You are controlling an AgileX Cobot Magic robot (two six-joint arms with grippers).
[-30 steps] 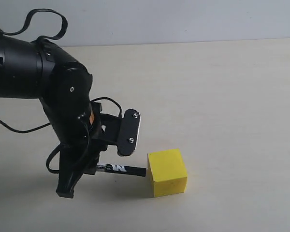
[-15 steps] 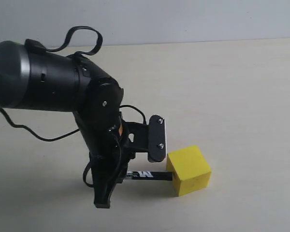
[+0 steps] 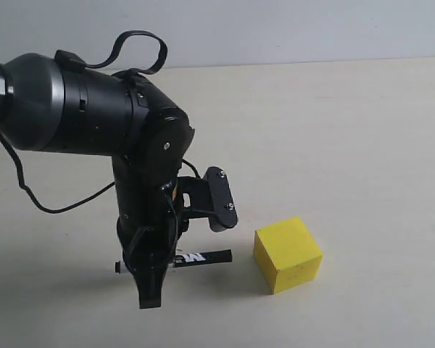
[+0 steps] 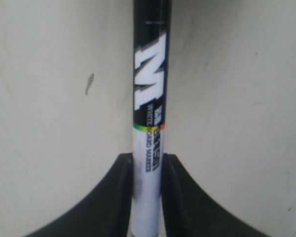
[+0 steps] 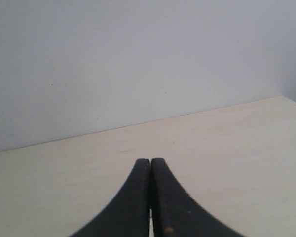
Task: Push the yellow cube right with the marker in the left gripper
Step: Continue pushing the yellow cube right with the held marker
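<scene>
The yellow cube (image 3: 288,253) stands on the pale table, low and right of centre, turned a little. My left gripper (image 3: 167,265) hangs low over the table to the cube's left, shut on the marker (image 3: 201,257). The marker lies level, its black cap pointing at the cube, with a short gap between cap tip and cube. In the left wrist view the two black fingers of that gripper (image 4: 147,163) clamp the marker's (image 4: 150,74) white barrel; the cube is out of that view. My right gripper (image 5: 150,162) is shut and empty above bare table, and is absent from the exterior view.
The pale table (image 3: 362,145) runs back to a grey wall. Black cables (image 3: 51,206) trail from the left arm (image 3: 80,109) over the table at the left.
The left arm pushed the cube to the right with the marker's cap, turning it slightly. It has since drawn back to the left, so the cap no longer touches the cube.
</scene>
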